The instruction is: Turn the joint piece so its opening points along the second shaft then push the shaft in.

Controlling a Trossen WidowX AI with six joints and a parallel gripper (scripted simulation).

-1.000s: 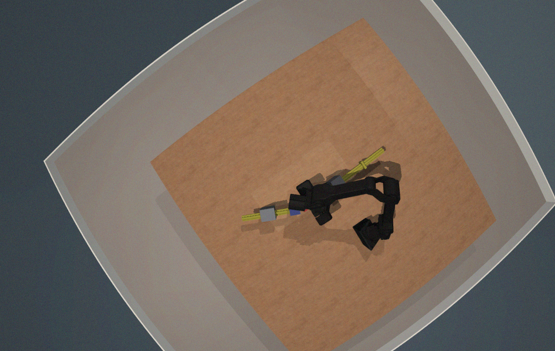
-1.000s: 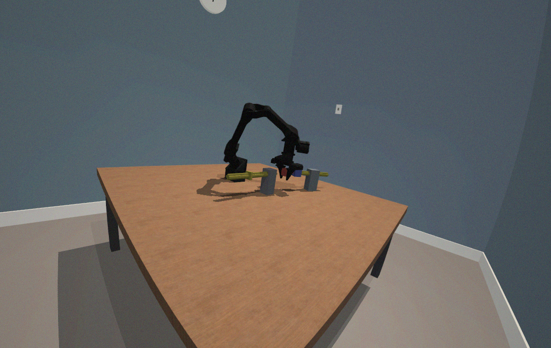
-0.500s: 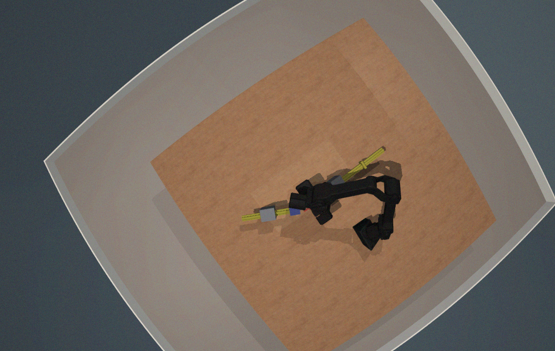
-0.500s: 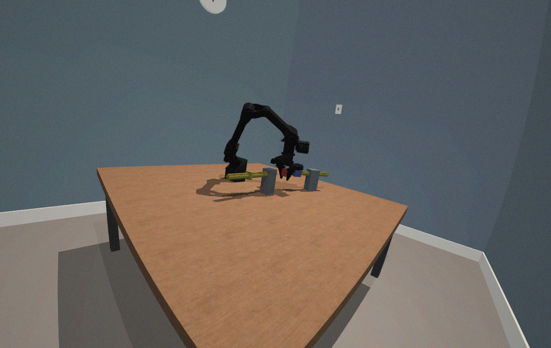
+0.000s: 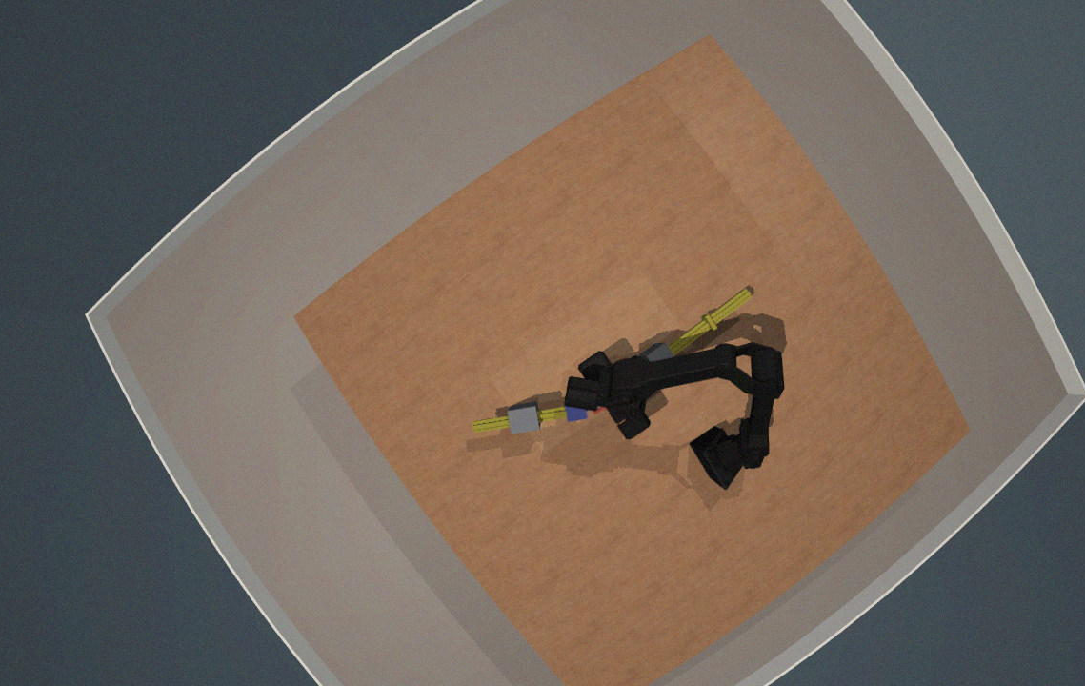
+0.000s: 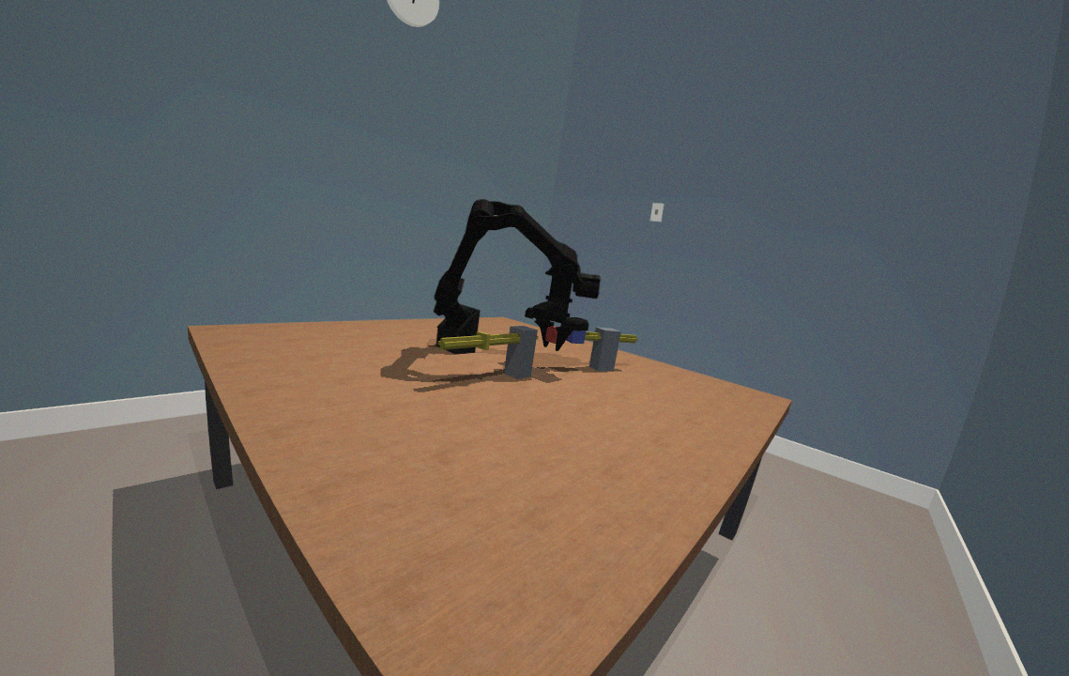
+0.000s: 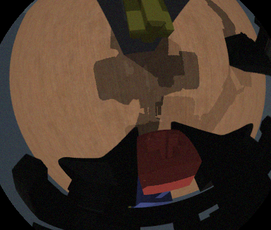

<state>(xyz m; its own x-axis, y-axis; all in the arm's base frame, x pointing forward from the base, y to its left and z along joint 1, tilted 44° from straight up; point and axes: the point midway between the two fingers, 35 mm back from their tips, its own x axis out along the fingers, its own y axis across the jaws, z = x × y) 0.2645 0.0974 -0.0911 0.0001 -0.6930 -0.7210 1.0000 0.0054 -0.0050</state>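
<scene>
The red joint piece [image 5: 599,409] [image 6: 551,334] [image 7: 168,160] sits beside a blue hinge part [image 5: 575,413] [image 6: 576,337] [image 7: 154,204] on the end of the first yellow shaft [image 5: 491,424] [image 6: 629,338], held by a grey block [image 5: 524,417] [image 6: 604,350]. My gripper [image 6: 551,344] [image 7: 154,128] points down and is shut on the red piece, a finger on each side. The second yellow shaft [image 5: 732,303] [image 6: 461,342] [image 7: 148,23] has a collar and runs through the other block [image 5: 659,351] [image 6: 520,354] [image 7: 117,19]. Its end stands apart from the red piece. The opening's exact direction is unclear.
The arm's base [image 5: 720,457] [image 6: 458,326] stands on the wooden table [image 5: 614,212] [image 6: 521,487]. The forearm passes over part of the second block in the overhead view. The blocks rise upright on both sides of my gripper.
</scene>
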